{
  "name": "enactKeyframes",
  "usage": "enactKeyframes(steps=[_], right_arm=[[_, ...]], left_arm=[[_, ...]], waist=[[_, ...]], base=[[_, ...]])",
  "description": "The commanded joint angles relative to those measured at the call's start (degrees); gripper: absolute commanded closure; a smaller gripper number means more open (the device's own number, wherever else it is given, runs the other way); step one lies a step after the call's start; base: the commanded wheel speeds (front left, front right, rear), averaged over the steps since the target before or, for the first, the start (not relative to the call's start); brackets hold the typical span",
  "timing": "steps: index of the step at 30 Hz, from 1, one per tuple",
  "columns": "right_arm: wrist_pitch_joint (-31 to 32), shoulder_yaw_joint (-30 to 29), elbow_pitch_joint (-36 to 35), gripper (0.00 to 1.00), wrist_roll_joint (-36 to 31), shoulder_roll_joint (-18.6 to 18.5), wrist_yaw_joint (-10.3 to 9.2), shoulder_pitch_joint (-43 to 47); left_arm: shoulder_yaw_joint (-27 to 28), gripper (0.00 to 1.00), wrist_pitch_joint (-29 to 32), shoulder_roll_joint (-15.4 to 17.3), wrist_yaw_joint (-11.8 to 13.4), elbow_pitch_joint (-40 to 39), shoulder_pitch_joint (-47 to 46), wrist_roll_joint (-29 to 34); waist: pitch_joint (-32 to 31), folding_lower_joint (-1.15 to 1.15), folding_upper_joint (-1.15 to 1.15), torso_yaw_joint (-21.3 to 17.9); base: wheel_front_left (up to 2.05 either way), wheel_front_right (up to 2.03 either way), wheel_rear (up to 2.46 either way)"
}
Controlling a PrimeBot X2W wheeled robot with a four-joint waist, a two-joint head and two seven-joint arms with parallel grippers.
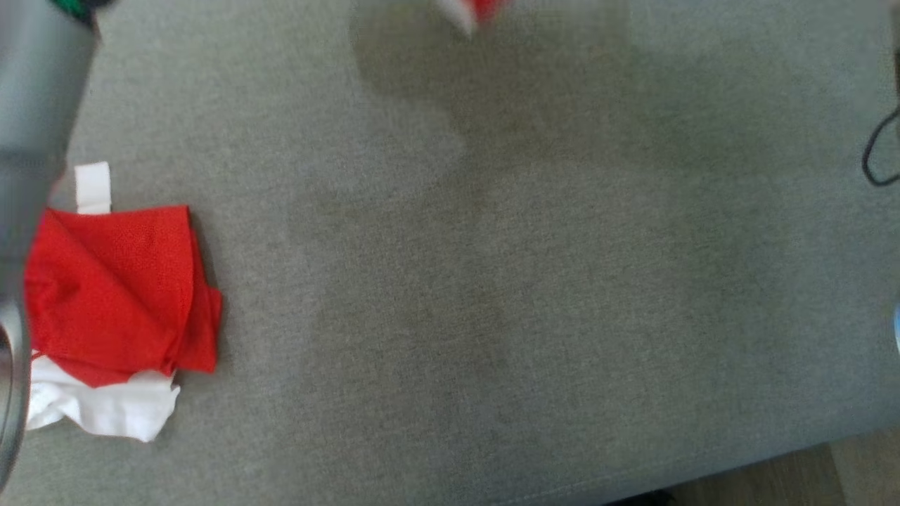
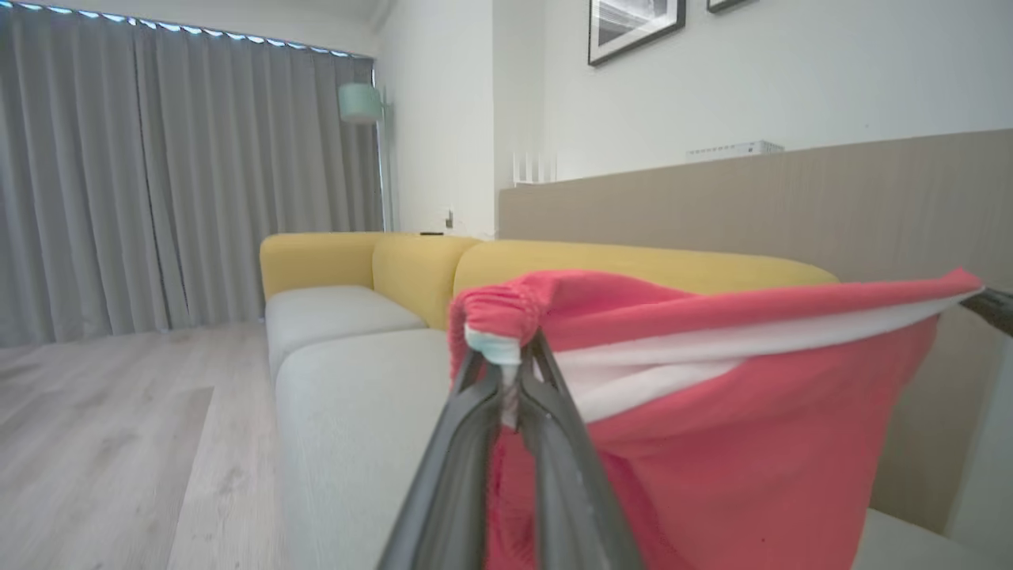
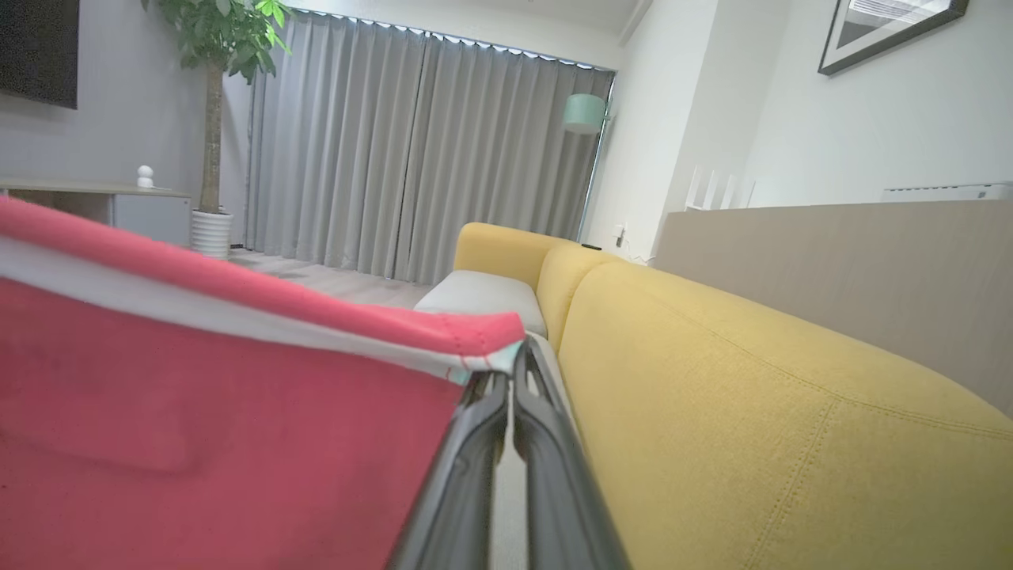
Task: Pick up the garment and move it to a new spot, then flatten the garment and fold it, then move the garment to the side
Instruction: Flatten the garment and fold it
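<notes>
The garment [image 2: 736,443] is red with a white band and hangs stretched in the air between my two grippers, above the sofa. My left gripper [image 2: 506,360] is shut on its gathered left corner. My right gripper [image 3: 510,376] is shut on the opposite corner, with the garment [image 3: 214,427] spreading away to the left in the right wrist view. The right gripper's dark tip [image 2: 993,305] shows at the cloth's far end in the left wrist view. In the head view a blurred red and white scrap of the garment [image 1: 478,10] shows at the top edge.
A second red and white garment [image 1: 119,295] lies folded at the left of the grey seat cushion [image 1: 492,281], beside a blurred grey forearm [image 1: 35,105]. A yellow backrest [image 3: 752,412] runs behind the seat. A black cable [image 1: 879,154] lies at the right; the cushion's front edge [image 1: 703,467] borders wood floor.
</notes>
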Motion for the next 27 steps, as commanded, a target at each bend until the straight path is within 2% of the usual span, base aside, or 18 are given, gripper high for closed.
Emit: enactKeyframes(steps=[1, 5, 8, 13, 14, 19, 22, 23, 27], right_arm=[[-1.07, -0.62, -0.06, 1.00, -0.69, 0.77, -0.04, -1.20], [-4.17, -1.28, 7.39, 1.00, -3.33, 1.74, -0.04, -2.64], [-5.24, -0.31, 12.11, 1.00, -4.47, 1.93, -0.04, -1.70], [-5.45, 5.28, 19.41, 1.00, -6.37, 1.73, -0.04, 1.58], [-4.81, 8.54, 22.08, 1.00, -6.73, 1.35, -0.04, 3.05], [-2.57, 16.68, 26.80, 1.00, -3.51, 0.51, -0.04, 7.56], [-0.56, 22.06, 27.45, 1.00, 0.14, -0.90, -0.04, 10.36], [-0.56, 22.06, 27.45, 1.00, 0.14, -0.90, -0.04, 10.36], [3.18, 29.38, 25.64, 1.00, 5.98, -4.11, -0.04, 13.75]], left_arm=[[2.37, 1.00, -1.24, 1.97, -0.21, -0.02, -2.99, 0.66], [1.70, 1.00, -6.83, -0.20, -1.68, 5.03, -5.00, 1.61], [-0.61, 1.00, -8.67, -1.47, -2.85, 8.16, -3.39, 1.83], [-6.00, 1.00, -9.12, -2.72, -3.67, 11.51, 3.07, 0.48], [-9.54, 1.00, -7.95, -2.46, -3.71, 10.46, 6.30, -1.14], [-17.67, 1.00, -4.67, 1.53, -3.74, 5.43, 13.76, -6.15], [-21.11, 1.00, -2.37, 4.22, -3.74, 1.84, 17.52, -9.21], [-21.11, 1.00, -2.37, 4.22, -3.74, 1.84, 17.52, -9.21], [-24.20, 1.00, 0.14, 7.34, -3.75, -2.34, 20.97, -11.42]], waist=[[1.43, -0.03, 0.00, 0.04], [3.14, -0.03, 0.00, 0.30], [4.29, -0.03, 0.00, 0.77], [4.54, -0.03, 0.00, 1.48], [4.13, -0.03, 0.00, 1.79], [1.64, -0.03, 0.00, 2.31], [-0.28, -0.03, 0.00, 2.42], [-0.28, -0.03, 0.00, 2.42], [-2.67, -0.03, 0.00, 2.31]], base=[[0.00, 0.00, 0.00], [0.00, 0.00, 0.00], [0.00, 0.00, 0.00], [0.00, 0.00, 0.00], [0.00, 0.00, 0.00], [0.00, 0.00, 0.00], [0.00, 0.00, 0.00], [0.00, 0.00, 0.00], [0.00, 0.00, 0.00]])
